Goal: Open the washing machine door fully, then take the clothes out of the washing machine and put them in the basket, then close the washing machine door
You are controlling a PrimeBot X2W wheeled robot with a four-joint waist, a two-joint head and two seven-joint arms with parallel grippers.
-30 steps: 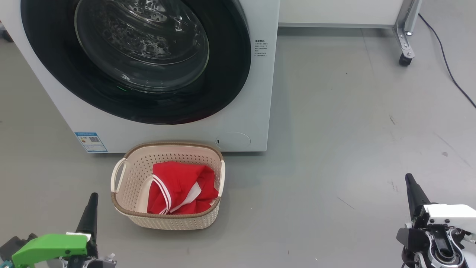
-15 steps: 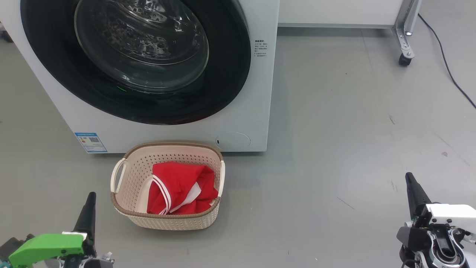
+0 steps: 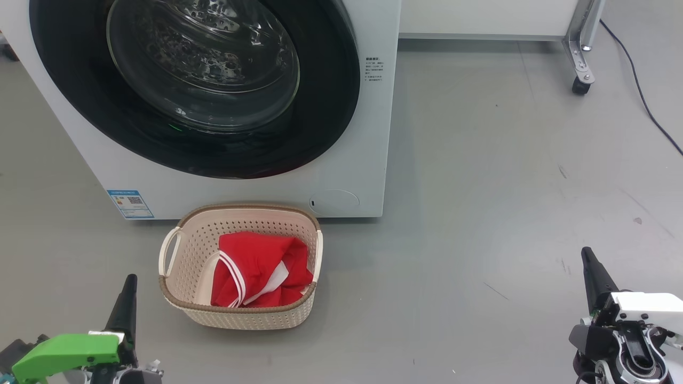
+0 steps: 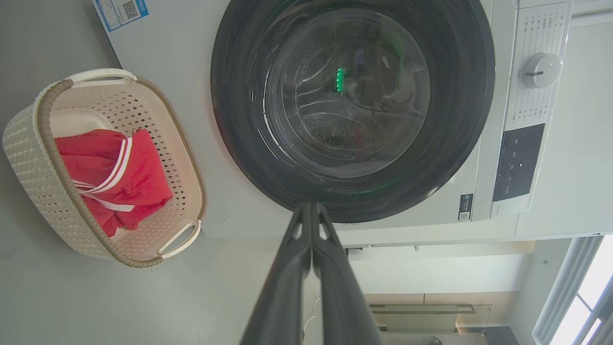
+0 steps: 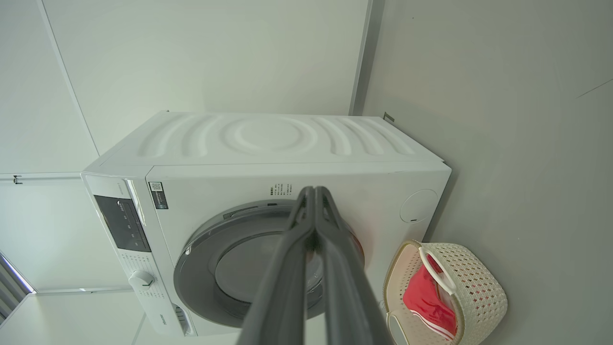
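Scuffed grey floor (image 3: 507, 160); black cable (image 3: 640, 90)

The head view's top edge cuts off the washing machine door (image 3: 213, 154).

Ahead of left gripper (image 3: 131, 278), door (image 3: 195, 80): rim glossy black; centre clear glass, reflective. Around it, washer (image 3: 352, 160) body: white, smooth, faint sheen; one panel past right gripper (image 5: 313, 189) embossed with ripples. Just right of left gripper, basket (image 3: 251, 320): cream plastic, matt, perforated; rim brown, woven look. Inside, clothes (image 3: 256, 261): red cloth, matt, creased, white striped trim. Both grippers' fingers: dark, matt, smooth. Between grippers, floor (image 3: 480, 213): grey, smooth, dull sheen, scuffed. Far ahead of right gripper, frame leg (image 3: 580, 42): bright metal.
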